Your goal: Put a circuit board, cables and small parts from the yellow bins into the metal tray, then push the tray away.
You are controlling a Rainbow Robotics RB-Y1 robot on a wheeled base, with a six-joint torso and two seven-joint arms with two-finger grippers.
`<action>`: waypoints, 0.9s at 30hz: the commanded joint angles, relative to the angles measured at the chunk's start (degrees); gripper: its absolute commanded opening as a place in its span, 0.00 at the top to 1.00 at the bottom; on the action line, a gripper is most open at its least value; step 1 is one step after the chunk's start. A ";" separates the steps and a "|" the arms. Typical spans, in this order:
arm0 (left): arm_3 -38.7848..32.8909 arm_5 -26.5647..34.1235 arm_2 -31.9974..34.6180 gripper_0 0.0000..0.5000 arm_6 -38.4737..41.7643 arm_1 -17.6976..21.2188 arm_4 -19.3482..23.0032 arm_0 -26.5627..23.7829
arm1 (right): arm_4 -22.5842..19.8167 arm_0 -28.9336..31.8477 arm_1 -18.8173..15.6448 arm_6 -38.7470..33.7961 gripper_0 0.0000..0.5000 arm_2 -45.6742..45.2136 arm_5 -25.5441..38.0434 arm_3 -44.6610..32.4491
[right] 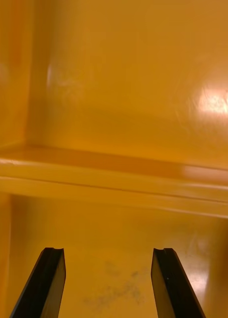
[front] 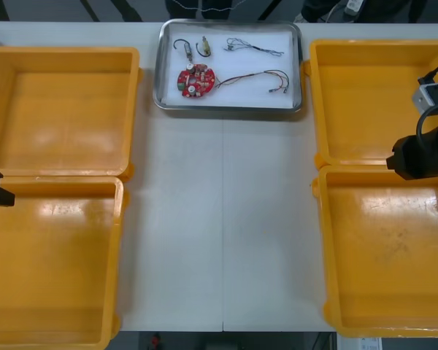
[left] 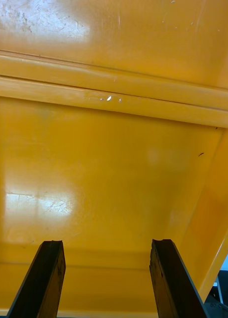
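Observation:
The metal tray (front: 296, 69), white inside, lies at the table's far edge between the yellow bins. In it are a round red circuit board (front: 196, 79), a red and yellow cable (front: 259, 79), a twisted blue and white cable (front: 252, 48), a black cable (front: 181, 47) and a small metal part (front: 204, 47). My right gripper (right: 109, 280) is open over the near right bin (front: 383, 248), close to the ridge shared with the far right bin (front: 365, 95). My left gripper (left: 106, 278) is open over the near left bin (front: 51, 259), at the table's left edge.
The far left bin (front: 62, 109) holds nothing. Bare white table (front: 223, 219) runs down the middle between the bin pairs, from the tray to the near edge. Both arms sit at the outer sides.

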 commanded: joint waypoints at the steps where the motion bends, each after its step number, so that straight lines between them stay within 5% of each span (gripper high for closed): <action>1: -1.61 0.37 1.84 0.00 -3.61 2.50 0.44 0.81 | -1.20 3.48 -3.36 -1.21 0.00 -2.52 0.18 -2.15; 27: -1.61 0.37 1.84 0.00 -3.61 2.50 0.44 0.81 | -2.52 6.29 -3.97 -1.83 0.00 -5.95 0.18 -2.15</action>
